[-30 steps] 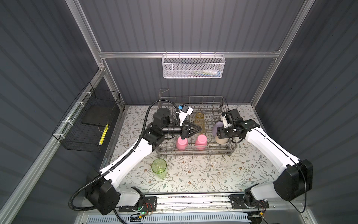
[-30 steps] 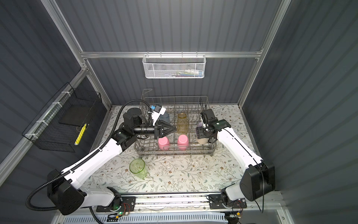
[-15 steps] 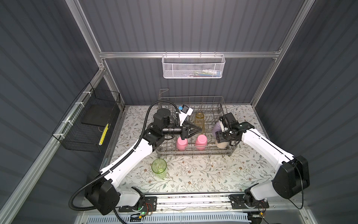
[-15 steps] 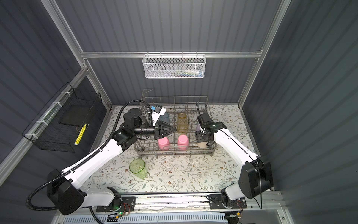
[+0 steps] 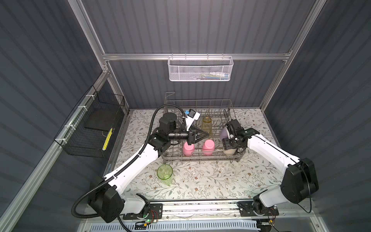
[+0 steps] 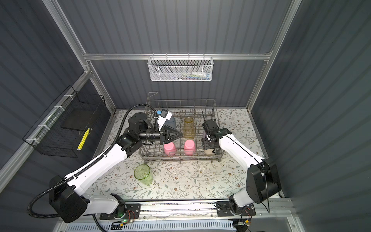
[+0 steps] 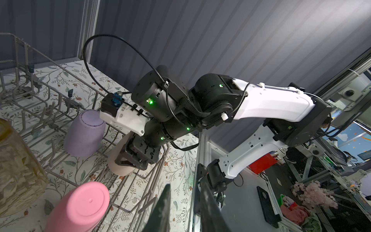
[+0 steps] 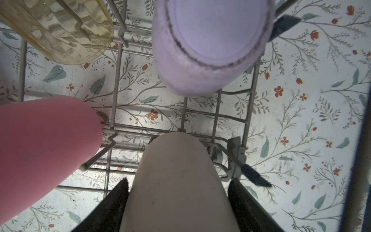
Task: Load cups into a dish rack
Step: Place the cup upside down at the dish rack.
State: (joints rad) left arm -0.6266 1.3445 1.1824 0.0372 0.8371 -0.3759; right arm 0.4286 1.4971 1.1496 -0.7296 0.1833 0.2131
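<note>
The dish rack (image 5: 200, 104) is metal wire, the beige cup (image 8: 176, 180) matt

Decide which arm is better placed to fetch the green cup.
Left. The green cup stands on that side and the left claw is empty; the right claw grips the beige cup in the dish rack.

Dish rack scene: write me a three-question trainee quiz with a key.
1. True or false: the right claw grips the opaque beige cup.
2. How does the translucent green tumbler stand? A) upright, mouth up B) upside down C) on its side
3. How many opaque pink cups sit in the grey wire dish rack?

Key: 1 true; 2 A; 3 two.
</note>
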